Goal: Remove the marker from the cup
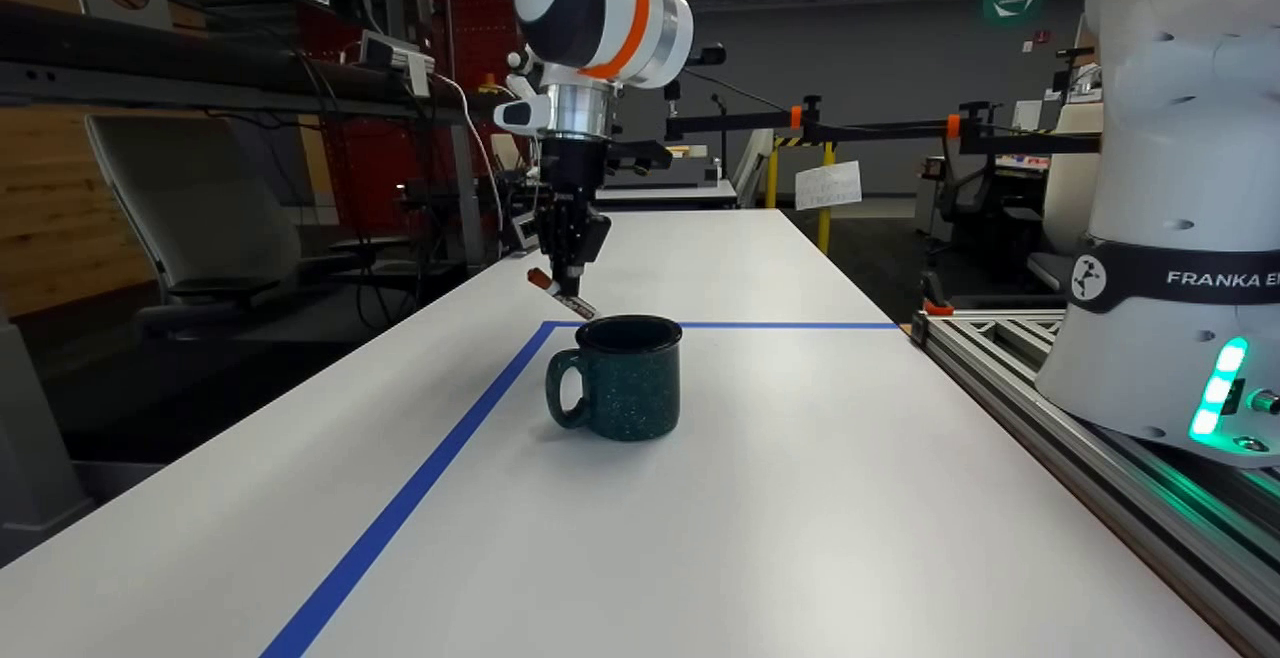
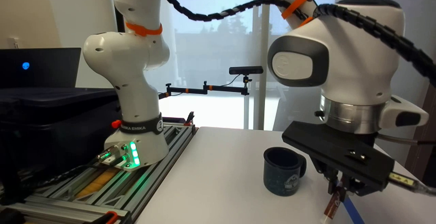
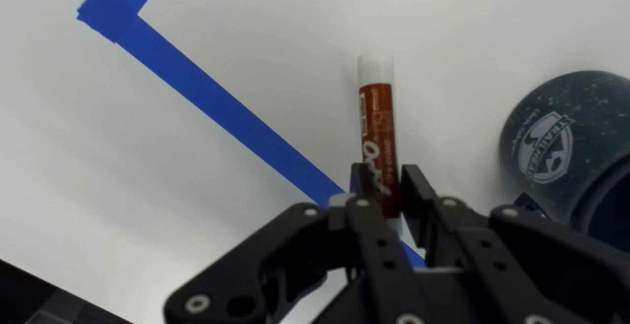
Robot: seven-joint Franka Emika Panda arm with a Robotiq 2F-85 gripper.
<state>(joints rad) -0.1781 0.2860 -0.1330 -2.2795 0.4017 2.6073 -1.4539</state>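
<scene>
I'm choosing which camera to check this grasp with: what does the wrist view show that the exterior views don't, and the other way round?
Only the wrist view: readable print, "dry erase" on the marker and lettering on the badge of the mug.

Only the exterior views: the robot's base and the mug's whole outline, which the wrist picture cuts off; a laptop and a grey chair each appear in an exterior view.

Shared: the marker held in the gripper, outside the mug, and blue tape on the white table.
</scene>
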